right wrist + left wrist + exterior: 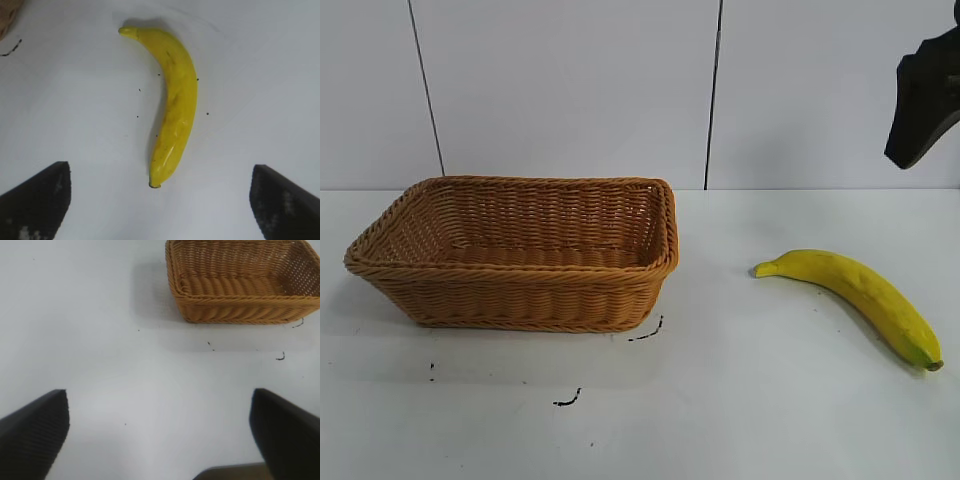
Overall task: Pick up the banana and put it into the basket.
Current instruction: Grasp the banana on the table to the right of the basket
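The yellow banana (pixel 865 295) lies flat on the white table at the right, its dark end toward the front. The tan wicker basket (pixel 390 262) stands at the left with nothing inside. My right gripper (pixel 925 100) hangs high at the right edge, well above the banana. In the right wrist view it (pixel 160 200) is open, the banana (pixel 175 100) lying below and ahead of its spread fingers (pixel 40 200), untouched. My left gripper (pixel 160 435) is open over bare table, with the basket (pixel 240 310) farther off.
Small black marks (pixel 568 400) dot the tabletop in front of the basket. A white panelled wall (pixel 570 90) closes off the back. Bare table lies between basket and banana.
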{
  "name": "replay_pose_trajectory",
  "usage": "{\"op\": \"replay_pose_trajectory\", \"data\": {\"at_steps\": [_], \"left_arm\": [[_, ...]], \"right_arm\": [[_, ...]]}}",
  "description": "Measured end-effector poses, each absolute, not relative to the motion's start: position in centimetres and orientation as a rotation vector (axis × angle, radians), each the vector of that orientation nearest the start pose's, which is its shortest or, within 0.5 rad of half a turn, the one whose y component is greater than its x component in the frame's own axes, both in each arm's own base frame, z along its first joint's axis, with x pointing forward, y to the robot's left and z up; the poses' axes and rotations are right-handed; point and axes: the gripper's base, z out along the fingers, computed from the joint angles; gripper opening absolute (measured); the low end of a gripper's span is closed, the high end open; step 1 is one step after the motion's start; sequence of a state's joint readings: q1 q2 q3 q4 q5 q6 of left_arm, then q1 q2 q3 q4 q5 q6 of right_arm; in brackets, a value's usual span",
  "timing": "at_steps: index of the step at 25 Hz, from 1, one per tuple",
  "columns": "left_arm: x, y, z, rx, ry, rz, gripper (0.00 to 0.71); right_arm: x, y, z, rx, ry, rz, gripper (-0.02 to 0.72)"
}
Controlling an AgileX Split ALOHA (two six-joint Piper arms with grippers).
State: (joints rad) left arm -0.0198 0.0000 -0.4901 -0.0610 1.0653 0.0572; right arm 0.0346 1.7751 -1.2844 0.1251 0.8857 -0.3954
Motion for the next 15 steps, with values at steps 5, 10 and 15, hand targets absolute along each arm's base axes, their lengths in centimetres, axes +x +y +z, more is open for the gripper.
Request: {"op": "replay_pose_trajectory", "data": {"at_steps": [5, 10, 15], "left_arm": [[-0.4, -0.5, 27.4, 0.082, 2.056, -0.05, 0.695], [-0.4, -0.5, 27.4, 0.082, 2.056, -0.05, 0.695], [-0.4, -0.5, 27.4, 0.082, 2.056, -0.05, 0.695]], "right_arm": [[37.5, 2.1, 18.5, -0.474, 2.861, 0.091, 0.696], [38.7, 2.1, 14.4, -0.401, 2.897, 0.089, 0.696], [39.6, 2.0, 11.5, -0.371, 2.889, 0.072, 0.696]]}}
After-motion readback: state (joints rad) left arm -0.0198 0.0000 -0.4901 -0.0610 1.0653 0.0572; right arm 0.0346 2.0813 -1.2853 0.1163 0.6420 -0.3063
